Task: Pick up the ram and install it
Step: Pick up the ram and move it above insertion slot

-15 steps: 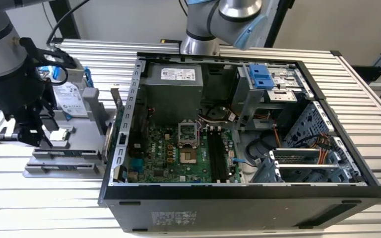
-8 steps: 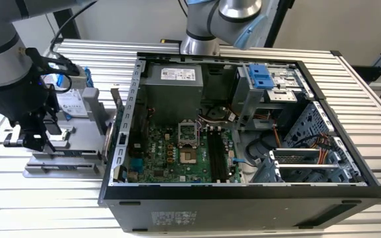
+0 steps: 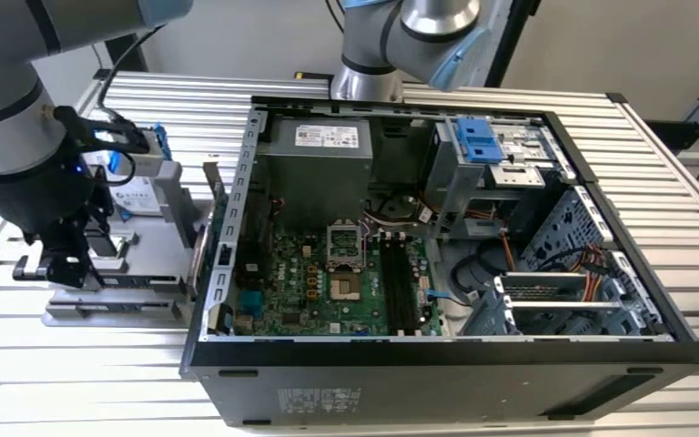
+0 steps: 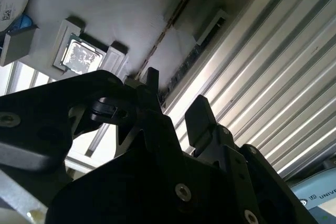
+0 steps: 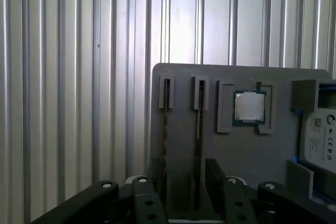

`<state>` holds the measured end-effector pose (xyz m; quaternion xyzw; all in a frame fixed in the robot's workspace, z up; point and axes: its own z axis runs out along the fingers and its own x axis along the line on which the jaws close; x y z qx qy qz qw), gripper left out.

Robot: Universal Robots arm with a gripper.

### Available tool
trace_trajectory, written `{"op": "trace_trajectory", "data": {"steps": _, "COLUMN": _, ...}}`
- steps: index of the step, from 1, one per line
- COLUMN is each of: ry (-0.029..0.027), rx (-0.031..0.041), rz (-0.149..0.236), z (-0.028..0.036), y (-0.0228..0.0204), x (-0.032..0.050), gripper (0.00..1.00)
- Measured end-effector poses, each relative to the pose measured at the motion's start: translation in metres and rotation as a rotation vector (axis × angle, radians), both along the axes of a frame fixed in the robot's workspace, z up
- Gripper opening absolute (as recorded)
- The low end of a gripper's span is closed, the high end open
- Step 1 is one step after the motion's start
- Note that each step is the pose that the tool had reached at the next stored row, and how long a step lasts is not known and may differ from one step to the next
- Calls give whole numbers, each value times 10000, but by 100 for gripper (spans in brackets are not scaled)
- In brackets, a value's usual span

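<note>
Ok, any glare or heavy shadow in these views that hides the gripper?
Second wrist view: the ribbed table glares white, and the gripper is a near-black silhouette against it. First wrist view: even light on the grey holder; the processor glints. Exterior view: soft even light, the computer case darker inside but readable.

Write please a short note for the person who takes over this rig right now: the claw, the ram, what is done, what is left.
Claw: open, holds nothing, low over the grey holder beside the computer case.
Two ram sticks stand on edge in the holder's slots, under the claw.
Done: nothing is picked up yet.
Left: the pick-up and the install; the motherboard slots look empty.
</note>
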<state>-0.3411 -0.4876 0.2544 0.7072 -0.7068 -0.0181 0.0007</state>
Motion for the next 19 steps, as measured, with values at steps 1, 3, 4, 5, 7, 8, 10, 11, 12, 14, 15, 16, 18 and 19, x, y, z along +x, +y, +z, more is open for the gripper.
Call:
{"op": "trace_trajectory", "data": {"steps": 1, "ry": 1, "rx": -2, "rz": -2, "z": -16, "y": -1, "x": 0, "gripper": 100}}
{"op": "trace_trajectory", "data": {"steps": 3, "ry": -1, "rx": -3, "rz": -3, "z": -49, "y": -1, "x": 0, "gripper": 100}}
{"op": "trace_trajectory", "data": {"steps": 4, "ry": -1, "rx": -3, "rz": -2, "z": -65, "y": -2, "x": 0, "gripper": 100}}
{"op": "trace_trajectory", "data": {"steps": 5, "ry": 0, "rx": -6, "rz": -2, "z": -81, "y": -4, "x": 0, "gripper": 100}}
{"op": "trace_trajectory", "data": {"steps": 7, "ry": 0, "rx": -9, "rz": -2, "z": -128, "y": -10, "x": 0, "gripper": 100}}
{"op": "trace_trajectory", "data": {"steps": 8, "ry": 0, "rx": -10, "rz": -2, "z": -144, "y": -13, "x": 0, "gripper": 100}}
{"op": "trace_trajectory", "data": {"steps": 10, "ry": -1, "rx": -15, "rz": -3, "z": -175, "y": -19, "x": 0, "gripper": 100}}
{"op": "trace_trajectory", "data": {"steps": 11, "ry": 0, "rx": -22, "rz": -3, "z": -190, "y": -20, "x": 0, "gripper": 100}}
{"op": "trace_trajectory", "data": {"steps": 12, "ry": 0, "rx": -29, "rz": -3, "z": -204, "y": -21, "x": 0, "gripper": 100}}
{"op": "trace_trajectory", "data": {"steps": 14, "ry": -1, "rx": -44, "rz": -2, "z": -234, "y": -24, "x": 0, "gripper": 100}}
{"op": "trace_trajectory", "data": {"steps": 15, "ry": 0, "rx": -50, "rz": -2, "z": -249, "y": -26, "x": 0, "gripper": 100}}
{"op": "trace_trajectory", "data": {"steps": 16, "ry": 0, "rx": -56, "rz": -2, "z": -265, "y": -28, "x": 0, "gripper": 100}}
{"op": "trace_trajectory", "data": {"steps": 18, "ry": 0, "rx": -62, "rz": -1, "z": -296, "y": -37, "x": 1, "gripper": 100}}
{"op": "trace_trajectory", "data": {"steps": 19, "ry": 1, "rx": -66, "rz": -2, "z": -311, "y": -41, "x": 0, "gripper": 100}}
